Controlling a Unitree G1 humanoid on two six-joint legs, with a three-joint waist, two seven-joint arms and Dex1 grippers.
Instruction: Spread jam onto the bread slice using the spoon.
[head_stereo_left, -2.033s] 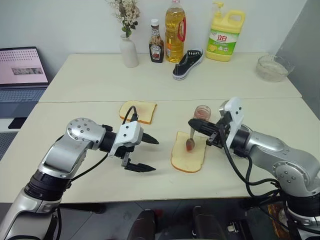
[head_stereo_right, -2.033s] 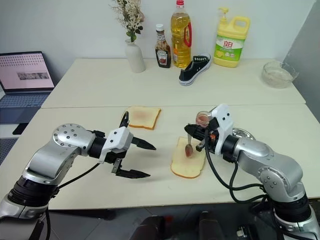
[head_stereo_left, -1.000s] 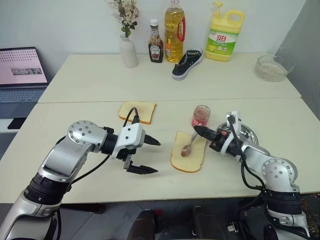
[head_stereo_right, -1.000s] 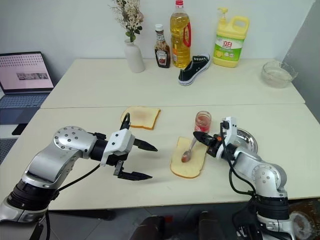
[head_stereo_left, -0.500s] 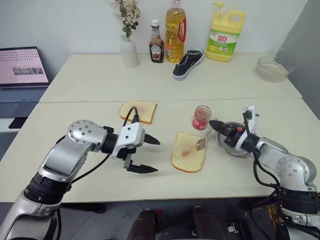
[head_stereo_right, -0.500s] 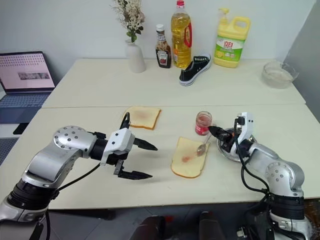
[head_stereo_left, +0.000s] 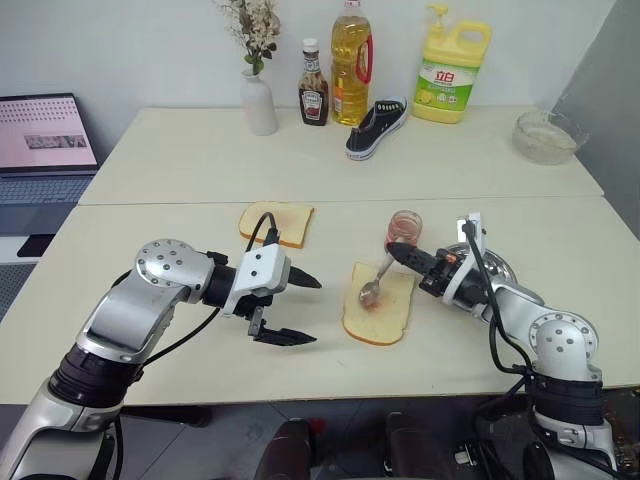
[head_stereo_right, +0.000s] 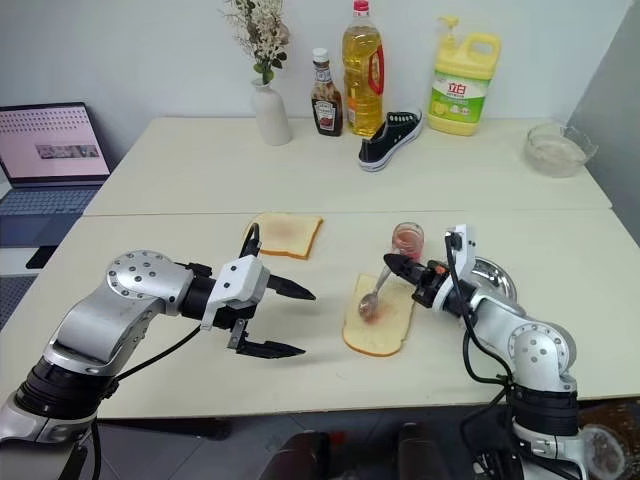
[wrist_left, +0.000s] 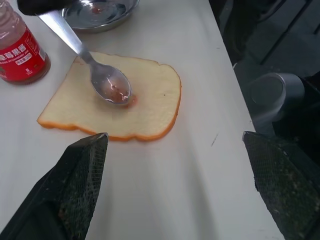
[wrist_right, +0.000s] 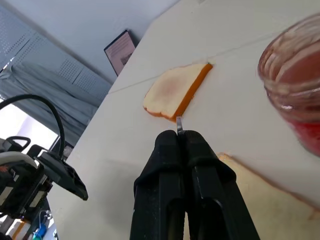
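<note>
My right gripper (head_stereo_left: 393, 254) is clamped tight on the spoon (head_stereo_left: 375, 280), whose bowl rests on the bread slice (head_stereo_left: 378, 305) so I can smear. The jam (head_stereo_left: 402, 229) stands at the slice's one o'clock for reloading; my left gripper (head_stereo_left: 298, 311) hangs wide apart, holding nothing, at nine o'clock.

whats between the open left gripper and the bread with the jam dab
Bare tabletop; nothing lies between the left gripper and the bread slice, seen in the left eye view.

Silver-grey jointed arms, white wrist housings, black looping cables, black pointed jaws.
</note>
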